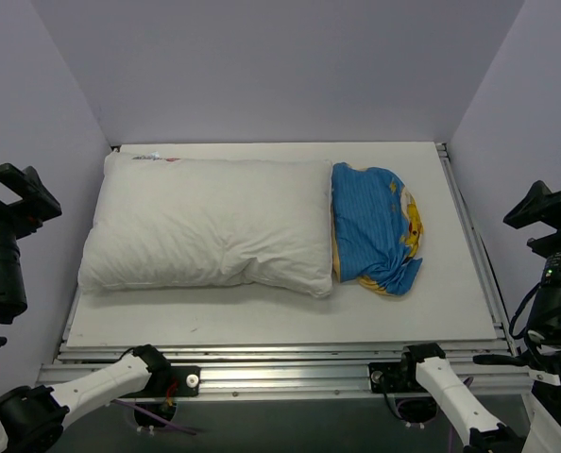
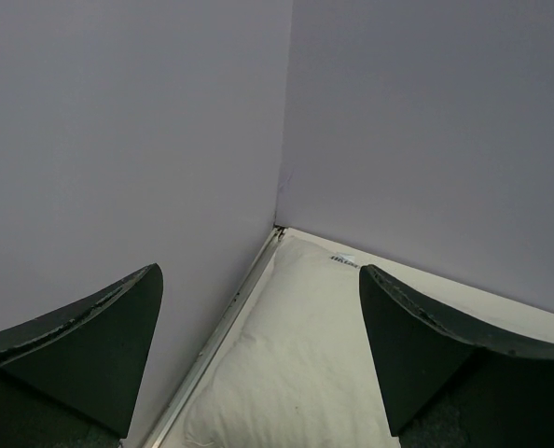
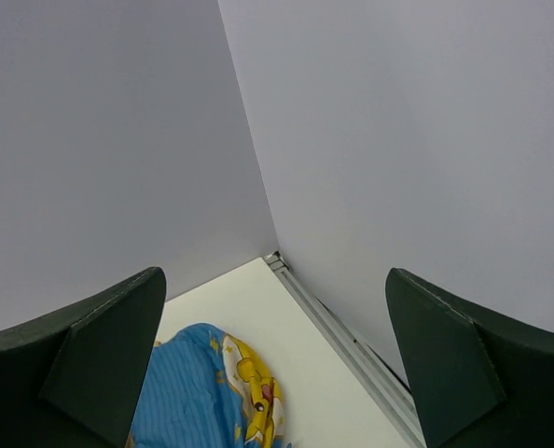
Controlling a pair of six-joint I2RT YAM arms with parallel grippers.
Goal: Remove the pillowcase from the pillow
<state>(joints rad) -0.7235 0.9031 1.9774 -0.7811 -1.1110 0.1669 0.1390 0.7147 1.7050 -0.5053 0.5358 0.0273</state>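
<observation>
The plump white pillow [image 1: 205,226] lies across the left and middle of the table, its small tag [image 1: 153,156] at the far left corner. The blue striped pillowcase [image 1: 375,226] with yellow print sits bunched against the pillow's right end; whether any of the pillow is still inside it I cannot tell. My left gripper [image 1: 25,193] hangs raised at the left wall, open and empty, well clear of the pillow [image 2: 296,364]. My right gripper [image 1: 545,208] is raised at the right wall, open and empty, apart from the pillowcase [image 3: 188,392].
The white table [image 1: 262,321] is framed by aluminium rails [image 1: 474,245] and closed in by lilac walls [image 1: 280,66] on three sides. Both arm bases sit along the near rail [image 1: 280,373].
</observation>
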